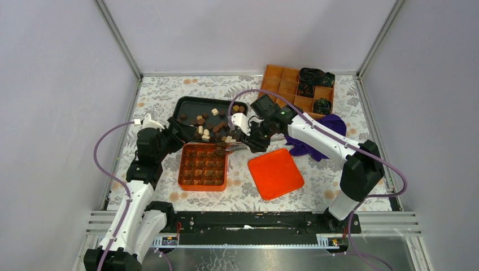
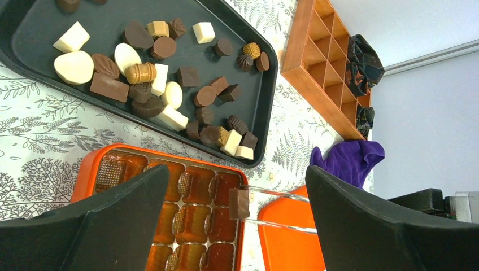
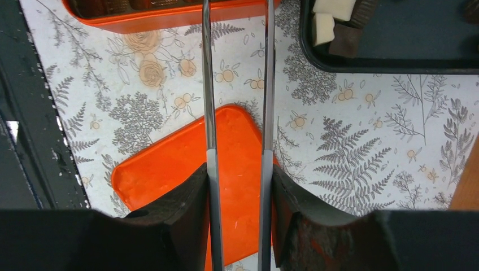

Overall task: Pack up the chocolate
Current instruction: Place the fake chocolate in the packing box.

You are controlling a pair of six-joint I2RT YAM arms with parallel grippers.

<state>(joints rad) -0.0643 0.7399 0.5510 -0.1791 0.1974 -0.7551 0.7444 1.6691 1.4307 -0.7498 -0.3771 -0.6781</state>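
Observation:
Loose chocolate (image 2: 164, 84) in dark, light brown and white pieces lies in the black tray (image 2: 34, 34). An orange box (image 2: 169, 160) with moulded cells is empty. My right gripper (image 3: 237, 175) is shut on metal tongs (image 3: 210, 113), whose arms run toward the box. The tongs' tips (image 2: 282, 195) pinch one brown cube of chocolate (image 2: 239, 203) just above the box's right edge. My left gripper (image 2: 237, 175) hangs open over the box with nothing between its fingers. From above, the left gripper (image 1: 175, 132) is at the tray's near-left and the right gripper (image 1: 254, 138) to the box's right.
The orange lid (image 1: 275, 173) lies flat to the right of the box. A purple cloth (image 1: 316, 138) sits under the right arm. An orange divider crate (image 1: 288, 84) with black-and-green bundles stands at the back right. Walls enclose the floral tabletop.

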